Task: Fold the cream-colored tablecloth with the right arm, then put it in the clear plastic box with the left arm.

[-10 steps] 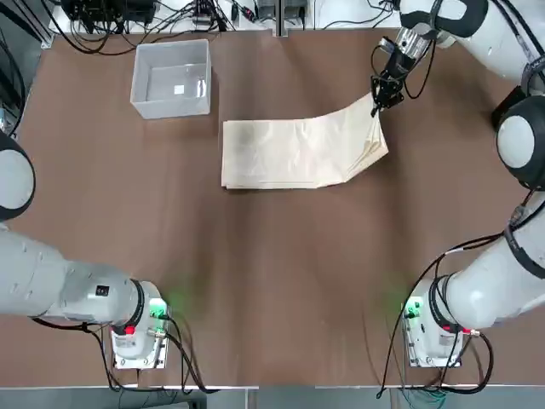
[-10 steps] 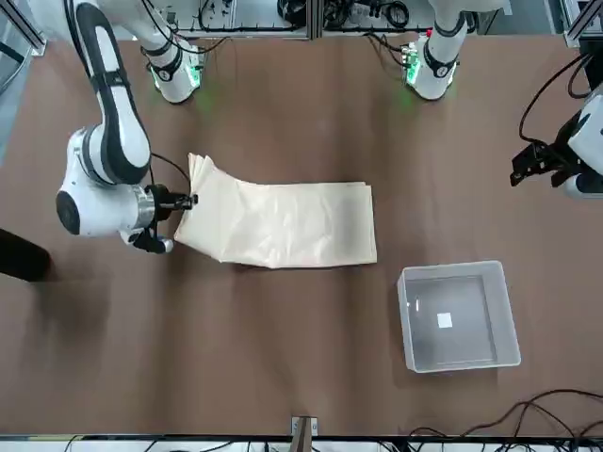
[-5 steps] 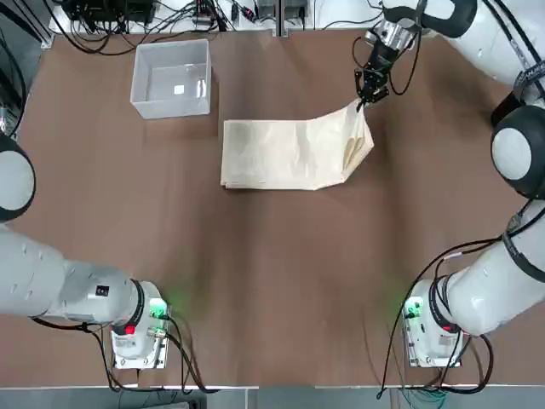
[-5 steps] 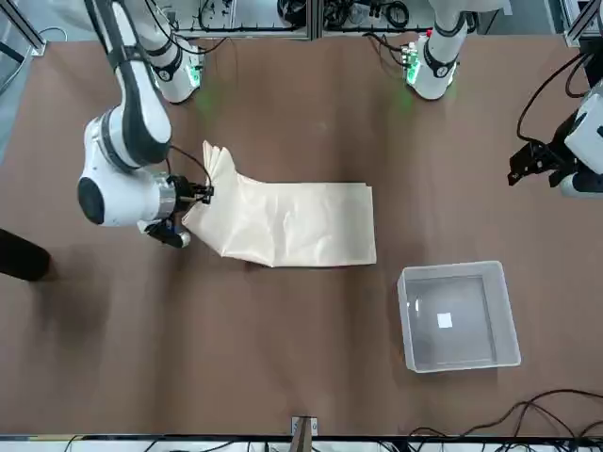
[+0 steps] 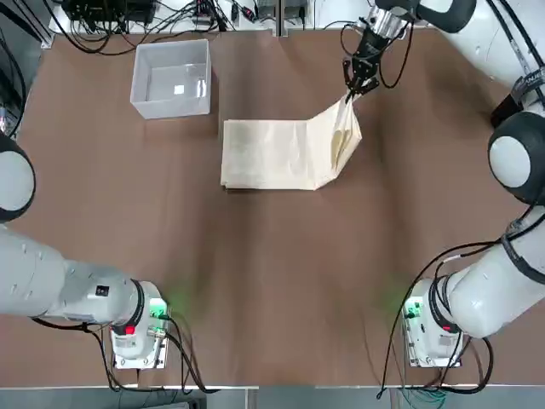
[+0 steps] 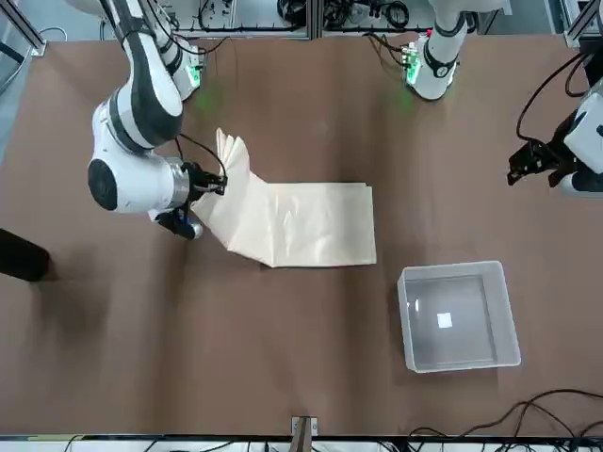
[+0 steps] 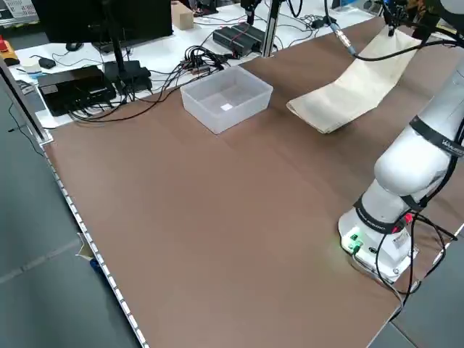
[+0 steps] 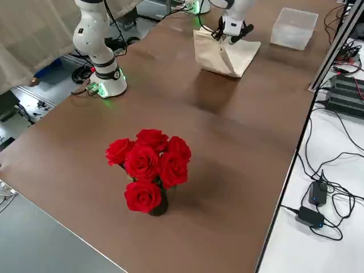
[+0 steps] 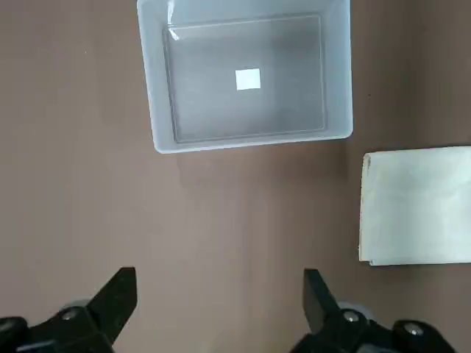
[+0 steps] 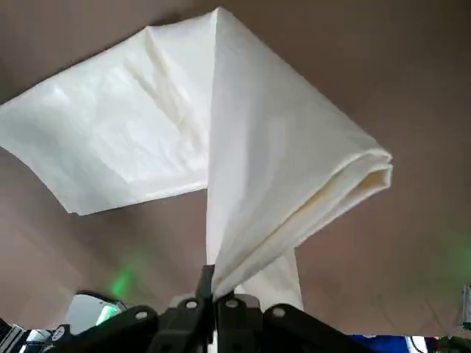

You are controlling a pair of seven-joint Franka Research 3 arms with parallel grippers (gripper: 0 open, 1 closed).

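The right gripper (image 5: 350, 92), upper right of the top view, is clamped on the raised end of the cream-colored tablecloth (image 5: 281, 153); its long axis runs leftward, the fold direction, toward the clear plastic box (image 5: 171, 78)

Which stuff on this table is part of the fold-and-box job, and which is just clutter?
Job:
- cream tablecloth, one end lifted
- right hand, shut on that end
- clear plastic box
- left hand, open, parked off to the side

Clutter:
- red roses
- cables along the far edge
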